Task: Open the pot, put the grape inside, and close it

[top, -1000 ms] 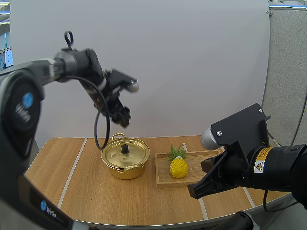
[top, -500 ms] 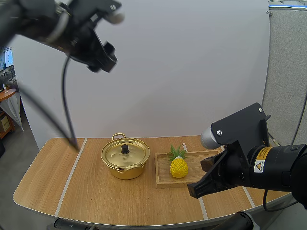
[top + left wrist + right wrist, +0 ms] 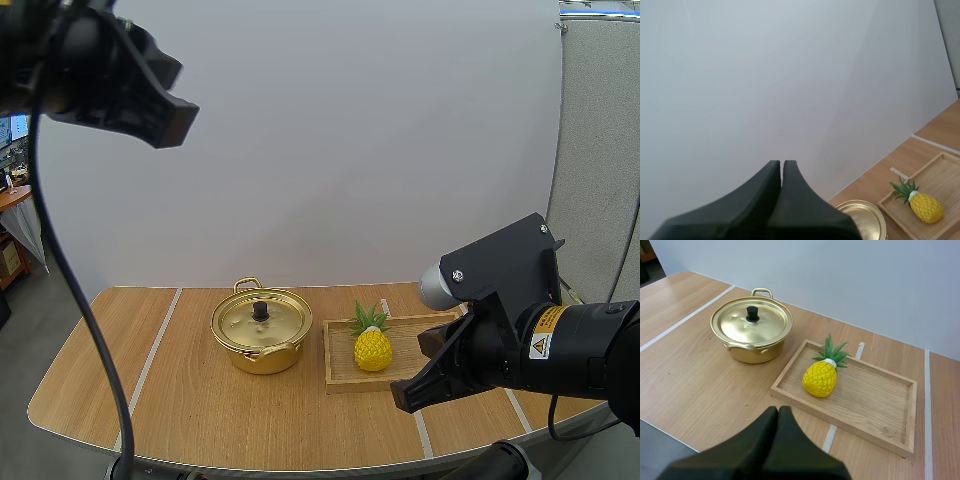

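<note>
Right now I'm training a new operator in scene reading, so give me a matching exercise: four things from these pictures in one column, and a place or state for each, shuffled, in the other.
Things:
1. lid
2. pineapple
3. left gripper
4. wooden tray

Places and states:
a. shut, raised high above the table
b. closed on the pot, black knob up
c. on the table, right of the pot
d. resting in the wooden tray

Pairs: 1-b, 2-d, 3-a, 4-c

Pot [image 3: 262, 338] (lid [image 3: 262, 318] on) left of wooden tray [image 3: 340, 368], pineapple [image 3: 373, 347] on the tray's left end
</note>
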Robot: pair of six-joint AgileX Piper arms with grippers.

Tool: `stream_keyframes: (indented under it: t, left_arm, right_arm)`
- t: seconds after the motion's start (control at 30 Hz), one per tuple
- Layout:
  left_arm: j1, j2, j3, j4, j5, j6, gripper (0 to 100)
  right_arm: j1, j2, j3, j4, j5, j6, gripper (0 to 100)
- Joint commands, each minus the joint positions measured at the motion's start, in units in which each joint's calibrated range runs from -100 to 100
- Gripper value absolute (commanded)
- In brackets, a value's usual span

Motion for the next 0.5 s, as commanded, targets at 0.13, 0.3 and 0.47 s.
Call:
stream_keyframes:
  t: [0.13, 0.3, 0.47]
  left_arm:
    - [-0.12, -8.3, 0.1, 0.1, 0.6, -8.3, 0]
    - [-0.12, -13.3, 0.4, 0.1, 0.6, -9.5, 0]
    - [-0.12, -21.4, 5.4, 0.1, 0.6, -12.2, 0]
  right_arm:
    - [-1.7, -0.3, -0.3, -0.4, -2.6, 0.1, 0]
    - [-3.2, -0.3, -0.3, -0.4, -5.5, 0.1, 0]
    - [-4.4, -2.9, -0.3, -0.4, -11.4, 1.2, 0]
